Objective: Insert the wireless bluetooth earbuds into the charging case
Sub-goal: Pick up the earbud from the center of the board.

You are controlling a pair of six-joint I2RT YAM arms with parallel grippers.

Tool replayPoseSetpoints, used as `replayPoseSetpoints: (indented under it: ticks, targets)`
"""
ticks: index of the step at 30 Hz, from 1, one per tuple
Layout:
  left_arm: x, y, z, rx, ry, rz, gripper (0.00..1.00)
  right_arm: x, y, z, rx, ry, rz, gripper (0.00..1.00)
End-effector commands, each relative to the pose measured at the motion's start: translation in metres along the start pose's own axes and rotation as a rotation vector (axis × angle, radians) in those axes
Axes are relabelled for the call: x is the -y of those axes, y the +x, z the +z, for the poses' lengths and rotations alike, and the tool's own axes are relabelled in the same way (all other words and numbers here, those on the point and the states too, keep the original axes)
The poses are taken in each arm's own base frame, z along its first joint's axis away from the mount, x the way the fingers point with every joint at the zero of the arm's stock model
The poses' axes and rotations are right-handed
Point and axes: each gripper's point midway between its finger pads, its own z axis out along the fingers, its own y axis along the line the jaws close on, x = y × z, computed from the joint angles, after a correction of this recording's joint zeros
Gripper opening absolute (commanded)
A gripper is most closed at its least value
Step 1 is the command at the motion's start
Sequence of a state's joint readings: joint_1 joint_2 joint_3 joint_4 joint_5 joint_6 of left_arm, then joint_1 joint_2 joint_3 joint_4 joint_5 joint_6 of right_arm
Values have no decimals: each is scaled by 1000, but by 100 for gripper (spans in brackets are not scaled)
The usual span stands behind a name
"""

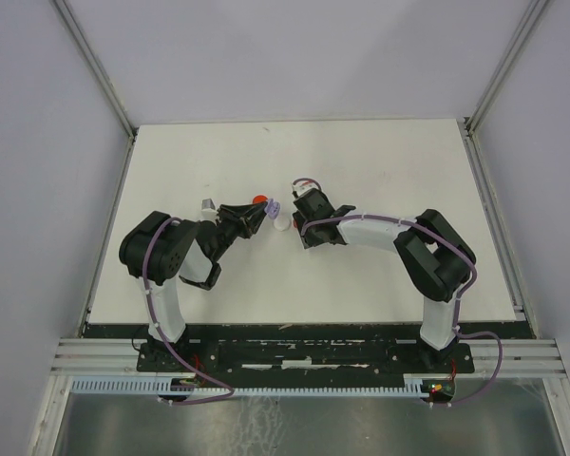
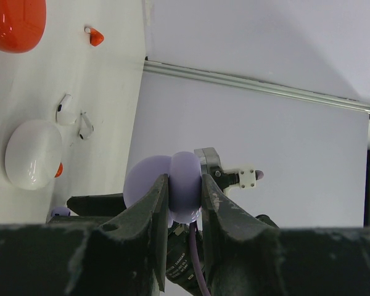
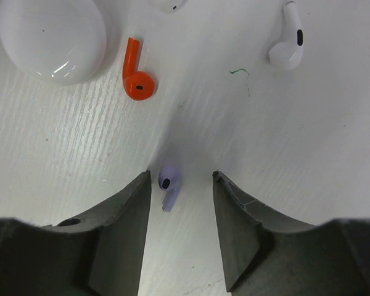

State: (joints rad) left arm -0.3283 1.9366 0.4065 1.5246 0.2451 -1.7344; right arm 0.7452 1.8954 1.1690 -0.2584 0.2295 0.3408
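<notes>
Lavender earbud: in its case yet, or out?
Out. The lavender earbud lies flat on the table, between the parted fingers of the right gripper.

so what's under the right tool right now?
A small lavender plastic earbud lies on the white table in the gap of the right tool, apparently touching neither of its dark fingers. Whatever sits directly beneath those fingers is covered.

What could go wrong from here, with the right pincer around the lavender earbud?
1. The lavender earbud lies on the table nearer one finger of the right pincer; closing could nudge or flick it instead of gripping it.
2. The left pincer clamps only one lobe of the rounded lavender case, which might slip or twist during insertion.
</notes>
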Motion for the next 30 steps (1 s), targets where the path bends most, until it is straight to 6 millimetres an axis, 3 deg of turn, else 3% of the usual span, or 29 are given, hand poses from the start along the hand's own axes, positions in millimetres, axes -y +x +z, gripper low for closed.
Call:
replayPoseSetpoints:
  ticks: [1, 10, 30]
  targets:
    - [58, 11, -8, -42, 225, 74, 3, -4, 5, 5, -27, -4, -9, 51]
    - [59, 11, -9, -42, 227, 75, 3, -5, 7, 6, -36, -3, -10, 41]
    - [58, 11, -9, -40, 226, 74, 3, -3, 8, 8, -45, 8, -14, 31]
